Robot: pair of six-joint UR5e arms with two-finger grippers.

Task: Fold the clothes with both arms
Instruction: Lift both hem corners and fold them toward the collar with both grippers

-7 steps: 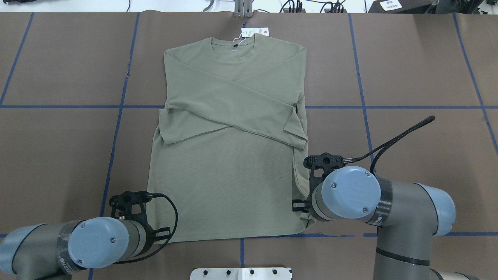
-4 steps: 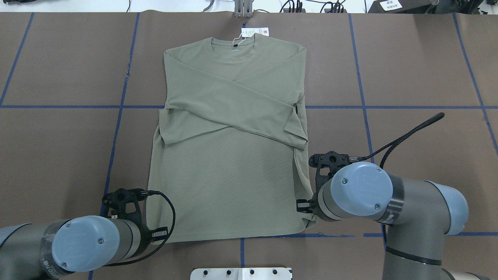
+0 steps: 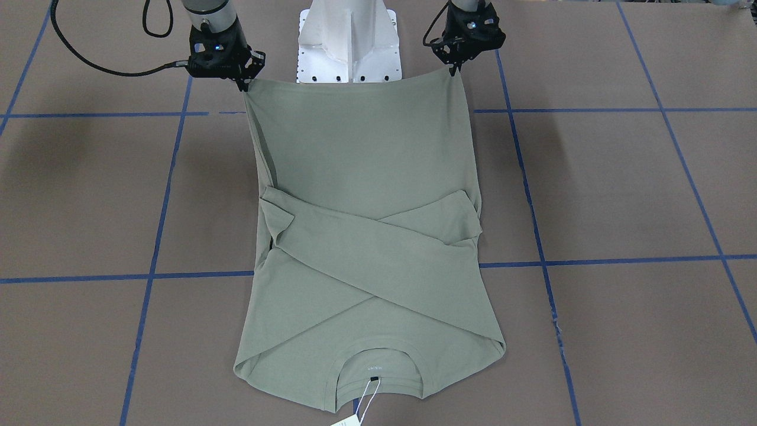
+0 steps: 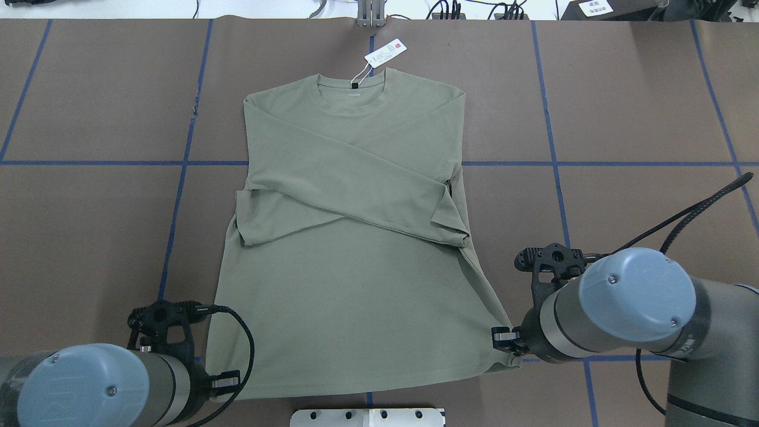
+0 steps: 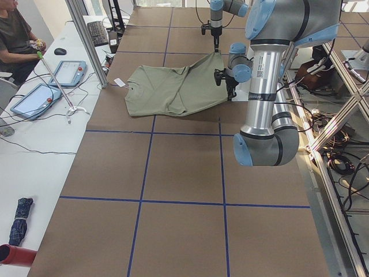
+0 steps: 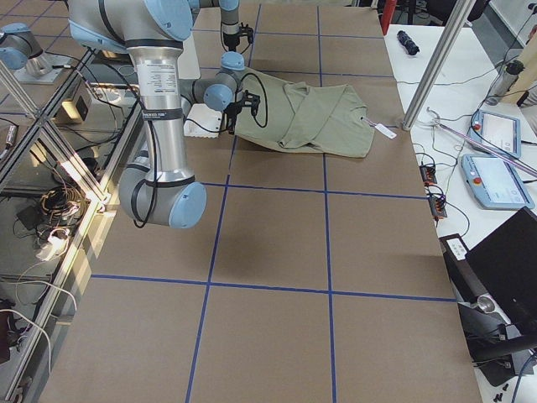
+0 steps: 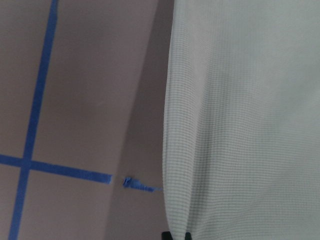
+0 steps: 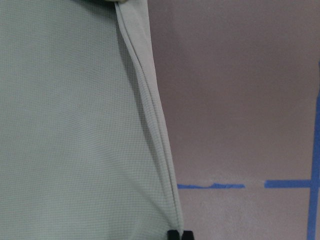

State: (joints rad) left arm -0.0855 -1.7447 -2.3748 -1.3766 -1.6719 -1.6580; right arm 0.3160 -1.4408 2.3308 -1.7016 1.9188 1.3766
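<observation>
Left gripper (image 4: pixel 220 382) at 7 o'clock, fingers pinched tight on the shirt (image 4: pixel 350 267) hem corner. Shirt lies mid-table (image 4: pixel 89 207), collar at 12 o'clock, sleeves crossed over the chest, hem edge at 6 o'clock held up off the surface. Tag (image 4: pixel 385 52) just past the collar. Right gripper (image 4: pixel 503 339) at 5 o'clock, fingers clamped on the other hem corner.

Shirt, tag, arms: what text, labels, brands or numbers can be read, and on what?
Nothing is legible.
Hang tag: printed lines and a red mark, too small.
Neck print inside the shirt collar: blurred.
Sticker on the left arm: too small.
White sign beyond the table: too small.
</observation>
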